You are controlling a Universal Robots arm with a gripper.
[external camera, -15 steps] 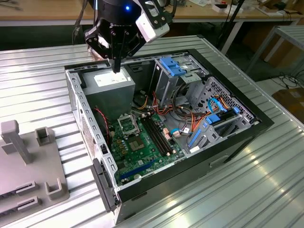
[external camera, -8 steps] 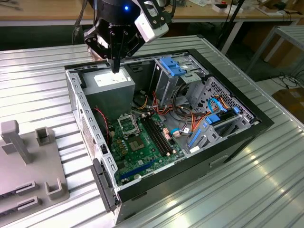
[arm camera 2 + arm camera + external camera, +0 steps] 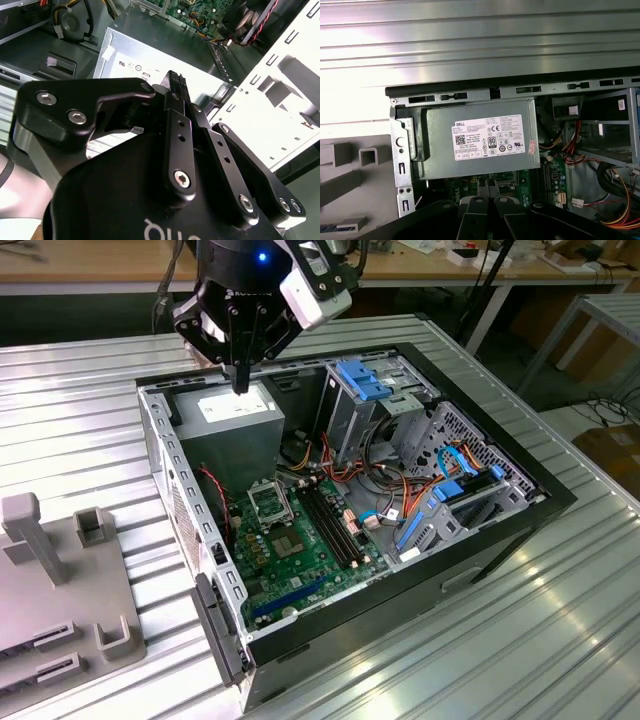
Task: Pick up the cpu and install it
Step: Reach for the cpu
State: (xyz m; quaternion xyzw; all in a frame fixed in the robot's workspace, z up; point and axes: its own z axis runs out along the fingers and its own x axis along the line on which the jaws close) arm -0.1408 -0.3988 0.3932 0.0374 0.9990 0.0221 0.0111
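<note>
My gripper [image 3: 240, 380] hangs above the grey power supply [image 3: 232, 412] at the back of the open computer case, fingers pointing down. The fingers are shut, their tips pressed together in both wrist views [image 3: 175, 82] [image 3: 490, 189]. I can make out nothing between them. The cpu is out of view. The silvery square socket frame [image 3: 268, 502] lies on the green motherboard [image 3: 300, 560], a short way in front of the gripper and below it. A bare grey chip [image 3: 288, 545] sits just beyond the socket.
The case's metal walls [image 3: 165, 455] surround the board. Blue-tabbed drive cages [image 3: 362, 380] and bundled cables [image 3: 385, 475] fill the exterior view's right half. A grey fixture with posts [image 3: 60, 590] rests on the ribbed metal table [image 3: 560, 620] at that view's left.
</note>
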